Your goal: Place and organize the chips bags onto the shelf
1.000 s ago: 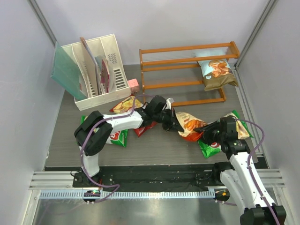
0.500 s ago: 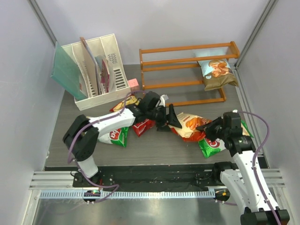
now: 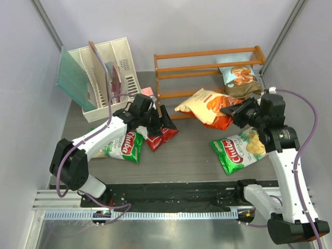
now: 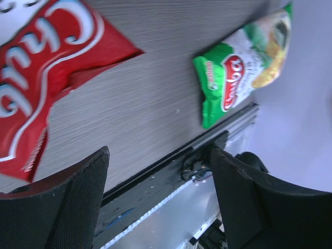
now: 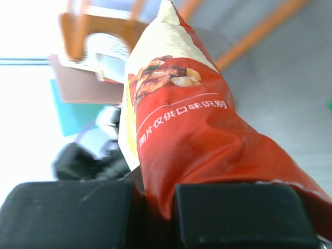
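Your right gripper (image 3: 236,112) is clamped on one end of the glossy cream and orange-red chips bag (image 3: 205,105), held clear of the table just in front of the orange-brown slatted wooden shelf (image 3: 207,53). The bag's long axis runs leftward from the fingers, roughly along the shelf front, so the tiers lie beyond it (right arm is nearer). White print reads 图片仅供口味识别. Left gripper (image 4: 160,161) gapes empty over the red "Chuba" bag (image 4: 46,83), front-left of the shelf. Green "Chuba" bag (image 3: 237,151) lies flat in front of the shelf.
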Action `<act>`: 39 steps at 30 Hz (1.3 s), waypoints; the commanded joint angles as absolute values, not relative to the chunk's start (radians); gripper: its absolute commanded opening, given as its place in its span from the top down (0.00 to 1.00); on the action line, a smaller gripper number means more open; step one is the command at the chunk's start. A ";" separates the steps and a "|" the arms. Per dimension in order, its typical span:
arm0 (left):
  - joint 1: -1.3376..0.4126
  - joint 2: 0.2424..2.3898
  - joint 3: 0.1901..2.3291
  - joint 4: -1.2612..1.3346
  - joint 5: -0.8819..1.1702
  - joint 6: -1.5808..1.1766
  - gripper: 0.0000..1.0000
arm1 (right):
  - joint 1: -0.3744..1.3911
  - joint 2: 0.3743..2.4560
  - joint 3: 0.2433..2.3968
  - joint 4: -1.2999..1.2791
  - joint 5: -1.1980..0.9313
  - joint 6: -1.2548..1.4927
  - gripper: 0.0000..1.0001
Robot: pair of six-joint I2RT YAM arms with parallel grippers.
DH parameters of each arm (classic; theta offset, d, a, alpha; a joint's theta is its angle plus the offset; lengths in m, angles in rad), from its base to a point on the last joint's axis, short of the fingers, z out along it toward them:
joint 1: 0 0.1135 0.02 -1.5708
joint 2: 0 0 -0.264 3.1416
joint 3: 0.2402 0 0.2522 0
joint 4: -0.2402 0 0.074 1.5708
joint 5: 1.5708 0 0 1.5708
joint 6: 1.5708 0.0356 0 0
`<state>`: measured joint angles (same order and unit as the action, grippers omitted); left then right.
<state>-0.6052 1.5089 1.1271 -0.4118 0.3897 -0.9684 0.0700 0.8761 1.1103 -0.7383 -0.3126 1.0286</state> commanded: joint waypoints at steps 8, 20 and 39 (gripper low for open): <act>-0.497 1.381 1.097 -0.541 0.304 -0.905 0.20 | 0.072 1.072 1.508 -0.663 -0.269 0.937 0.99; -0.431 1.370 1.114 -0.565 0.327 -0.873 0.20 | -0.142 1.411 1.942 -0.638 -0.241 0.831 0.99; -0.365 1.365 1.106 -0.592 0.336 -0.834 0.20 | -0.227 1.568 1.777 -0.218 -0.143 0.917 0.99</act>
<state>-0.3733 1.3891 1.1049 -0.5892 0.3168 -0.8547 -0.2291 1.6569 1.8660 -0.4957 -0.1947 0.8619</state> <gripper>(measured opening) 0.800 0.066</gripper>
